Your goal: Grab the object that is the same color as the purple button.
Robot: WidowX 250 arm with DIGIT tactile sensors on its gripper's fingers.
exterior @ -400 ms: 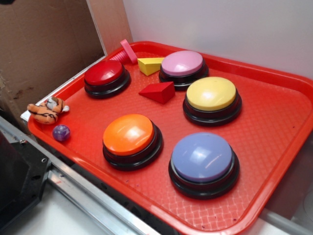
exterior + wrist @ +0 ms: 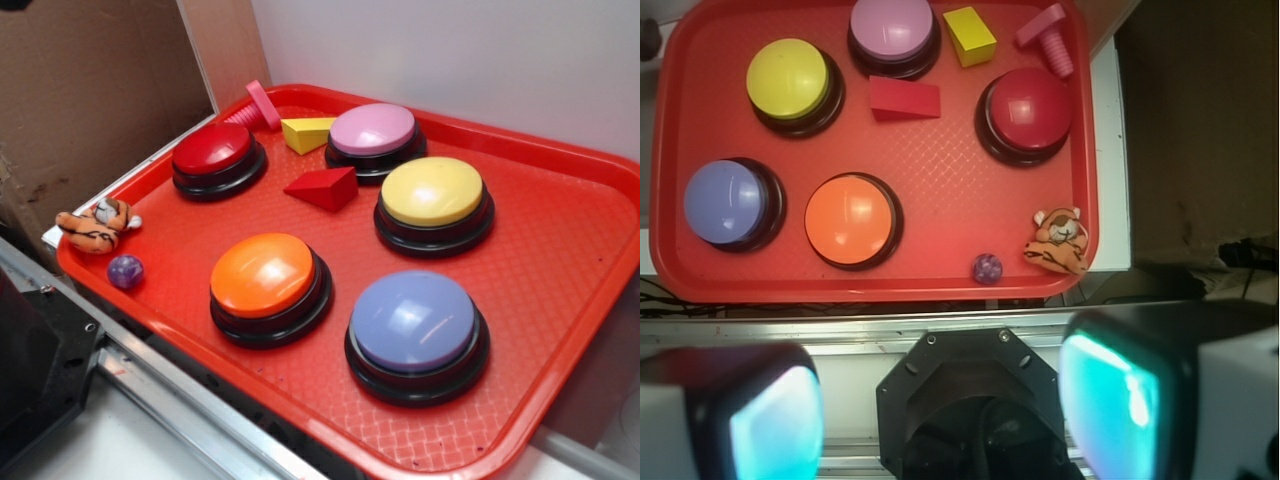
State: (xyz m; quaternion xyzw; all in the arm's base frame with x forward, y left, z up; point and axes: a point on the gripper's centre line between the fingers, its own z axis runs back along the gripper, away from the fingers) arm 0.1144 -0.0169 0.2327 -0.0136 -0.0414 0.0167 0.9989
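The object, a tiny glossy purple ball (image 2: 125,271) (image 2: 987,267), lies near the tray's front left corner, just beside a small orange tiger toy (image 2: 97,226) (image 2: 1057,240). The purple button (image 2: 416,332) (image 2: 728,203), lavender dome on a black base, stands at the tray's near right in the exterior view. My gripper (image 2: 945,405) is high above the robot's base, outside the tray, open with nothing between its teal pads (image 2: 1110,395). It does not show in the exterior view.
On the red tray (image 2: 570,250) stand orange (image 2: 265,283), yellow (image 2: 433,200), pink (image 2: 374,137) and red (image 2: 216,158) dome buttons, with a red wedge (image 2: 324,188), a yellow block (image 2: 306,133) and a pink bolt (image 2: 257,107). A metal rail (image 2: 190,400) runs along the tray's front edge.
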